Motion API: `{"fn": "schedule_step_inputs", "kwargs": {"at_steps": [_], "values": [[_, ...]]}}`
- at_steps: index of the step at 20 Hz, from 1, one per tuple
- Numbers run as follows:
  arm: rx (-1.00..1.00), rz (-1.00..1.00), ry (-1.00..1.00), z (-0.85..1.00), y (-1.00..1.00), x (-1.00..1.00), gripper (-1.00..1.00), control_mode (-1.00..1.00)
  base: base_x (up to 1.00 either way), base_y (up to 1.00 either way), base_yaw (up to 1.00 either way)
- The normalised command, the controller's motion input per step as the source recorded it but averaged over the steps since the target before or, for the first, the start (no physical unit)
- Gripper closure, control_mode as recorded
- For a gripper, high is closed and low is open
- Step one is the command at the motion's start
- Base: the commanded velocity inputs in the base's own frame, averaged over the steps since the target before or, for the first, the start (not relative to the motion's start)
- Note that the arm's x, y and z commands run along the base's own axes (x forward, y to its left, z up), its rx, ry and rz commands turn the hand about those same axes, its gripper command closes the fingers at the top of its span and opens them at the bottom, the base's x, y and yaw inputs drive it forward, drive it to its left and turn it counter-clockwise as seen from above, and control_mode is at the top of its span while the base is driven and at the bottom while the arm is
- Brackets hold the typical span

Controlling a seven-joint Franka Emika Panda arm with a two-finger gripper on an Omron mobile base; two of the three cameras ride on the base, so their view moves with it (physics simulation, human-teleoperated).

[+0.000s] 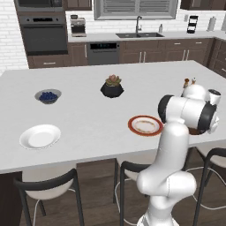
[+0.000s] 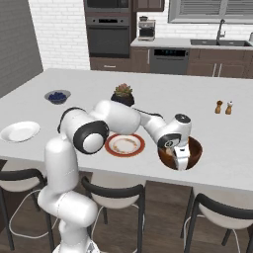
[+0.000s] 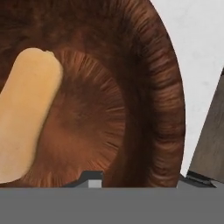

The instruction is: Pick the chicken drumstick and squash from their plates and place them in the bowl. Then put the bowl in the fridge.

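Note:
The dark brown wooden bowl [image 2: 195,147] [image 3: 153,87] stands near the island's front edge, right of the red-rimmed plate [image 2: 124,145] [image 1: 145,126]. The pale squash [image 3: 28,113] lies inside the bowl on its floor. My gripper [image 2: 180,160] [image 3: 142,178] reaches down over the bowl's near rim, with one finger inside the wall and one outside, open around it. Both the red-rimmed plate and the white plate [image 1: 39,136] [image 2: 20,131] at the far left are bare. The chicken drumstick and the fridge are out of view.
A small grey bowl of blueberries [image 1: 47,96] and a black plant pot [image 1: 112,87] stand farther back on the island. Two shakers [image 2: 223,107] sit behind the bowl. Dark-framed stools [image 2: 220,212] stand under the island's front edge.

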Motion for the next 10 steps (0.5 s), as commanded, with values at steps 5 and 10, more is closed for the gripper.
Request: {"fn": "schedule_step_inputs", "kwargs": {"at_steps": [5, 10], "values": [[0.02, 0.00, -0.06, 0.45, 0.27, -0.78, 1.00, -1.00, 0.00, 0.00, 0.00], [0.00, 0.03, -0.04, 0.63, 0.50, -0.87, 1.00, -1.00, 0.00, 0.00, 0.00]]}}
